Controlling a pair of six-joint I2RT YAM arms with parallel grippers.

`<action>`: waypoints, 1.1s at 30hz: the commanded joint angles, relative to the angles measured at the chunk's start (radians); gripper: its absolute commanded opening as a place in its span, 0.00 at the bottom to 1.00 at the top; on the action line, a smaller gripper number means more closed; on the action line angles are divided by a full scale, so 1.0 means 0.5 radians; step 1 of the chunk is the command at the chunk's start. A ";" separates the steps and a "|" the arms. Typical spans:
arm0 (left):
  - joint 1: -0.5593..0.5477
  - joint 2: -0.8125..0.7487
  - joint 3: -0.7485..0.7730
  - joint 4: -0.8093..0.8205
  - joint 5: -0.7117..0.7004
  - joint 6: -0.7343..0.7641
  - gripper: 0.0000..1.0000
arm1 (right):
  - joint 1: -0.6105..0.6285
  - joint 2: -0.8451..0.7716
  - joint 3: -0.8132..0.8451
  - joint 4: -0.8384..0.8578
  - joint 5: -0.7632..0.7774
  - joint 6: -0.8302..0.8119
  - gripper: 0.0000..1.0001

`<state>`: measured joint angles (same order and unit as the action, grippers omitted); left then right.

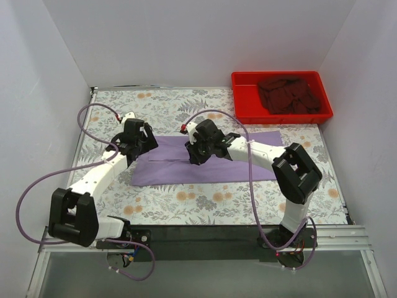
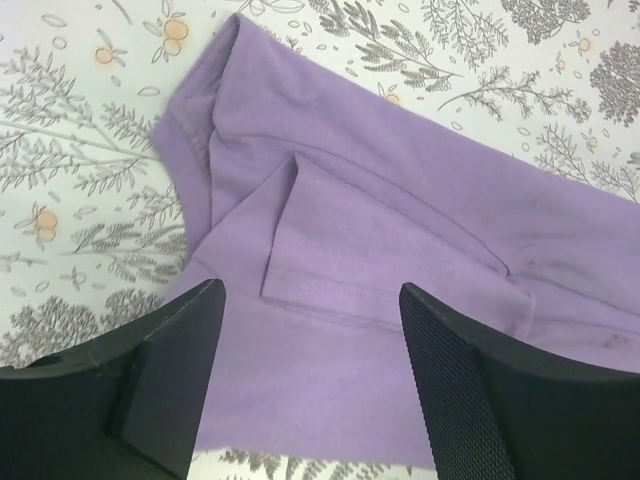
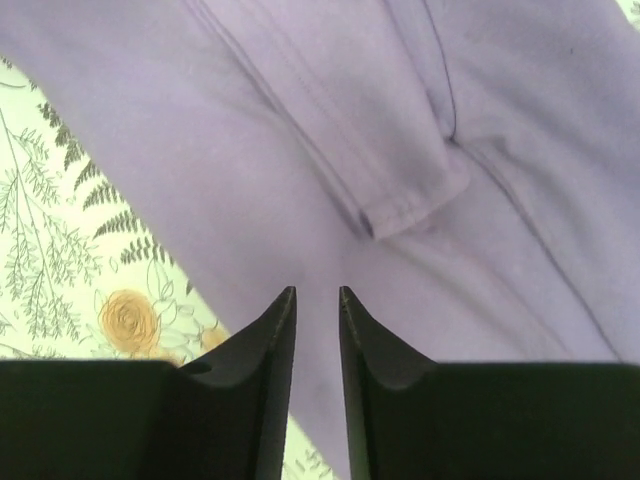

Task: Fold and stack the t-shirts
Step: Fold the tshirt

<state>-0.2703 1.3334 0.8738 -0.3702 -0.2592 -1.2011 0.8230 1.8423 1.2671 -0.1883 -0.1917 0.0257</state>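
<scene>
Two shirts, neither stacked. Nearest, the left gripper (image 2: 310,290) hangs wide open and the right gripper (image 3: 317,292) barely parted, both empty above the lavender t-shirt (image 1: 211,169), partly folded on the table (image 1: 186,206). Beyond, the maroon t-shirt (image 1: 288,93) lies crumpled in the red tray (image 1: 279,74), apparently unfolded.

Overhead wide; wrist views close, sharing lavender shirt (image 2: 400,250).

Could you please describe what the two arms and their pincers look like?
Both the left arm and the right arm have white links with chunky black joint housings. A purple cable loops loosely along each. The left pincer has broad black fingers with a finely textured inner pad. The right pincer has smooth black ones that taper to points.
</scene>
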 commanded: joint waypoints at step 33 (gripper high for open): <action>0.304 1.232 0.810 -0.238 0.015 -0.062 0.55 | -0.174 -0.788 -1.194 -0.262 -0.089 0.623 0.46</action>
<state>-0.1253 1.8454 1.1709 -0.4732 -0.1856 -1.3342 0.6209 1.4460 0.7033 -0.2054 -0.0925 0.2440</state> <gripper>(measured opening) 0.545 0.466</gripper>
